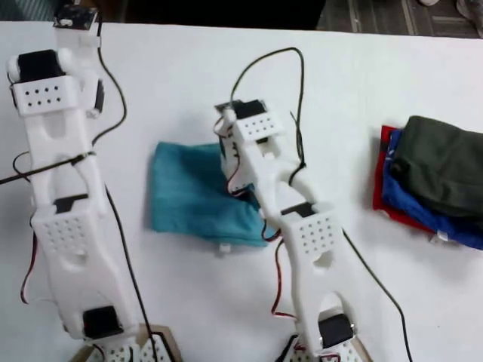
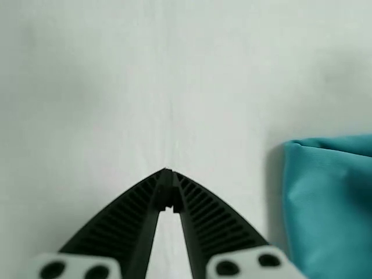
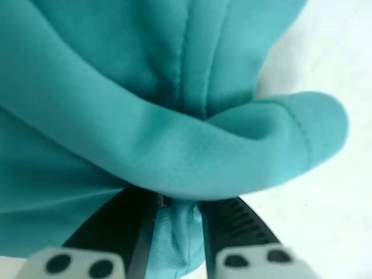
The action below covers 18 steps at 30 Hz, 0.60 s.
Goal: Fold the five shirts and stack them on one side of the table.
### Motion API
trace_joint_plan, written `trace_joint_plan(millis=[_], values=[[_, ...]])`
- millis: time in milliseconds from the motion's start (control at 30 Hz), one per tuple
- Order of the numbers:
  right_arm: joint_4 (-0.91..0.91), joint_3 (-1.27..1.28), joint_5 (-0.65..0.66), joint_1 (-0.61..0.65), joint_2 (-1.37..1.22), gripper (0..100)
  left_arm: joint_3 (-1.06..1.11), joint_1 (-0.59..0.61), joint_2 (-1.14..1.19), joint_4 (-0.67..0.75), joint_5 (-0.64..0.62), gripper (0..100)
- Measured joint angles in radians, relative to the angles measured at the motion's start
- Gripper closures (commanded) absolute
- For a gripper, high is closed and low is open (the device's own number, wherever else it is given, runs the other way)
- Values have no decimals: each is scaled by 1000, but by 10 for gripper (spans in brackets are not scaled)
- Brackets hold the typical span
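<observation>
- Teal shirt (image 1: 192,196) lies mid-table, btw the two arms, partly folded into a rough rectangle. A small white tag (image 1: 224,247) sticks out at its near edge.
- R arm (image 1: 302,226) reaches over the shirt's right side, w/ its head above the far right corner.
- R jaws: clenched on a bunched fold of the teal shirt (image 3: 174,116). Cloth is pinched btw the two black fingers (image 3: 232,224) and bulges over them.
- L arm (image 1: 60,188) stretches along the table's left side, w/ its tip near the far edge.
- L jaws: closed tip to tip, nothing btw them, over bare table (image 2: 116,87). The teal shirt's edge (image 2: 331,203) lies apart from the tips, not touching.
- Stack at the table's right side: red shirt (image 1: 379,177) at the bottom, blue shirt (image 1: 423,207) on it, dark green shirt (image 1: 445,162) on top. It's well apart from the teal one.
- Table (image 1: 181,90) is white.
- A black cable (image 1: 264,56) loops over it behind the R arm.
</observation>
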State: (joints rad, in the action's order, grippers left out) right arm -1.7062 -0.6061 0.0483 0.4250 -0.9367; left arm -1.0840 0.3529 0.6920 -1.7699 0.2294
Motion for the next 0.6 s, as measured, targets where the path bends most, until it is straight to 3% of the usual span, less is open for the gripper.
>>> trace_joint_plan(millis=[600], values=[[-2,-94,203,-110,256,978,0,29,0,0,0,972]])
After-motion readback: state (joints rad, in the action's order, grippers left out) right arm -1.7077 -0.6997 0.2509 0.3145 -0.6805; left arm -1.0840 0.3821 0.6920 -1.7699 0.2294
